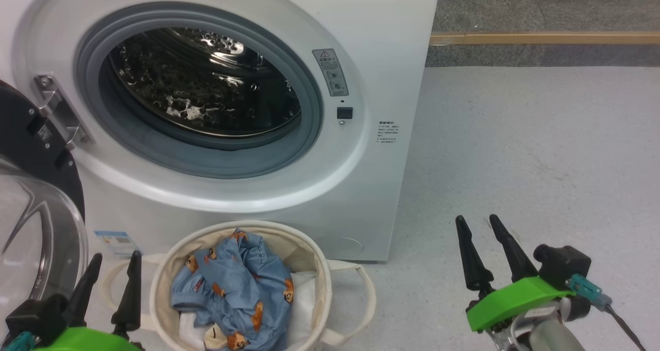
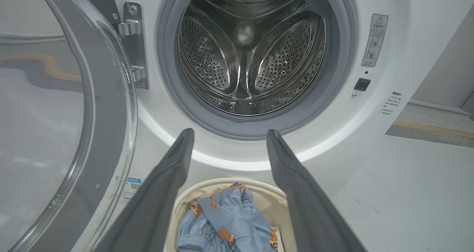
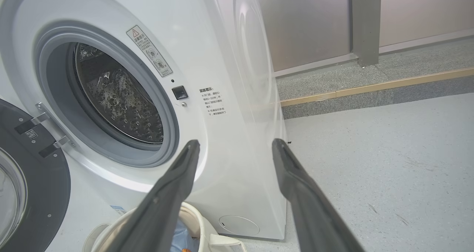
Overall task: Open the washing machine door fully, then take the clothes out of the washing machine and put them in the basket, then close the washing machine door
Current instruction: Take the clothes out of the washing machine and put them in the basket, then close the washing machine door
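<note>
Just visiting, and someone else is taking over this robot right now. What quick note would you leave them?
Left gripper: open, empty, beside the basket. Right gripper: open, empty, above the floor right of the washing machine.
Door: swung open on the left. Drum: looks empty. Clothes: in the basket, in front of the washing machine.
Done: door opened, clothes moved. Left: close the door.

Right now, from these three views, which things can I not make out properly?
- Washing machine door: head view, cut off by the left edge.
- Basket bottom: head view, covered by the clothes and a white cloth.
- Warning label text: left wrist view, too small to read.
- Blue sticker print: head view, too small.
</note>
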